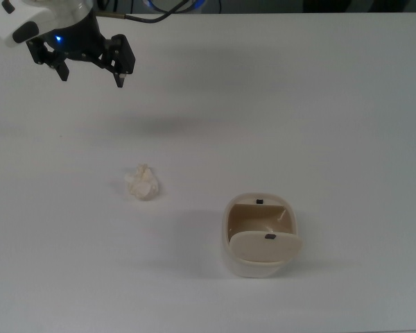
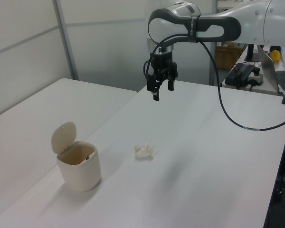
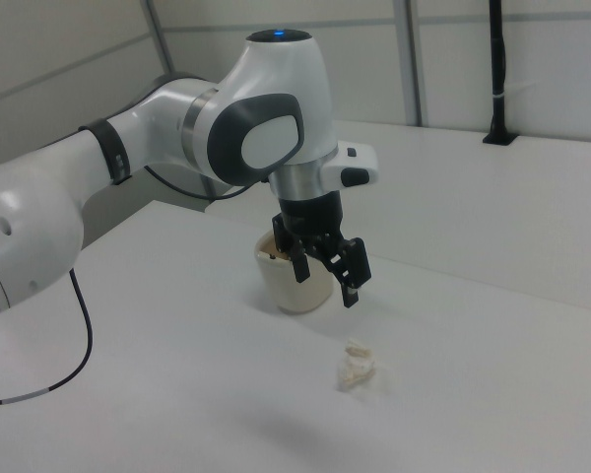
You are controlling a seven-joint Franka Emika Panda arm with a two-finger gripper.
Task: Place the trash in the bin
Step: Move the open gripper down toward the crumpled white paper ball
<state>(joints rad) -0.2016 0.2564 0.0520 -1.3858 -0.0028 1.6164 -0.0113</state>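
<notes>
Top view shows the gripper raised with fingers apart, well clear of the trash lying on the table beside the open-lidded bin.

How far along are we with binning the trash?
Nothing done yet. The trash lies on the table, apart from the bin, whose lid is open. The gripper hangs open and empty above the table. Left: descend, grasp, carry, drop in.

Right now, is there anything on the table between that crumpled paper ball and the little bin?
No. In the top view, only bare white table lies between the trash and the bin; the left view shows the same gap.
</notes>
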